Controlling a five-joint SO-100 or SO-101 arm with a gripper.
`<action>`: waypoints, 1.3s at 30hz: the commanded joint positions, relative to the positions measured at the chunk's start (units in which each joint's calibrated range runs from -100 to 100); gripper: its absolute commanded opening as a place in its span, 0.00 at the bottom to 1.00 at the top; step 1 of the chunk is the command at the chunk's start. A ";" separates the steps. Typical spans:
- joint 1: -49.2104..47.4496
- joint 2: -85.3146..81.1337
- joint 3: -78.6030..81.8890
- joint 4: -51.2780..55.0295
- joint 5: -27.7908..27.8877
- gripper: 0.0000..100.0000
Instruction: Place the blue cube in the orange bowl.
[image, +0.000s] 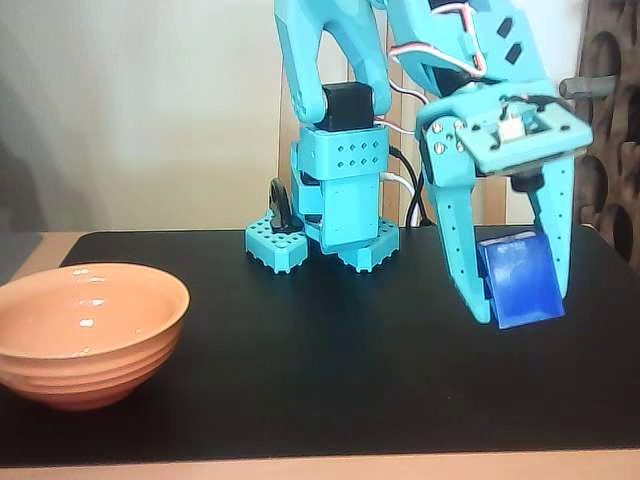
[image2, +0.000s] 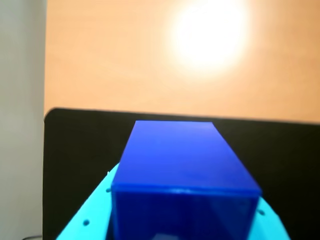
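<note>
Fixed view alone shows orange bowl (image: 90, 330), pincer (image: 522, 312) gripping blue cube (image: 520, 283)

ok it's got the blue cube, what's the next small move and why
Probably carry it across toward the bowl, leftward in the fixed view, keeping the jaws shut. The gripper holds the blue cube at the right side of the black mat, seemingly just clear of it, while the orange bowl sits empty at the far left. A slight lift first would likely help clear its rim.

No readable txt, labels, brands or nos. anywhere in either view.
</note>
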 joint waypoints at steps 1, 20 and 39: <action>3.61 -4.38 -10.52 -1.77 1.78 0.15; 24.07 -4.46 -15.61 -7.43 6.40 0.15; 42.42 -7.53 -18.69 -8.83 8.23 0.15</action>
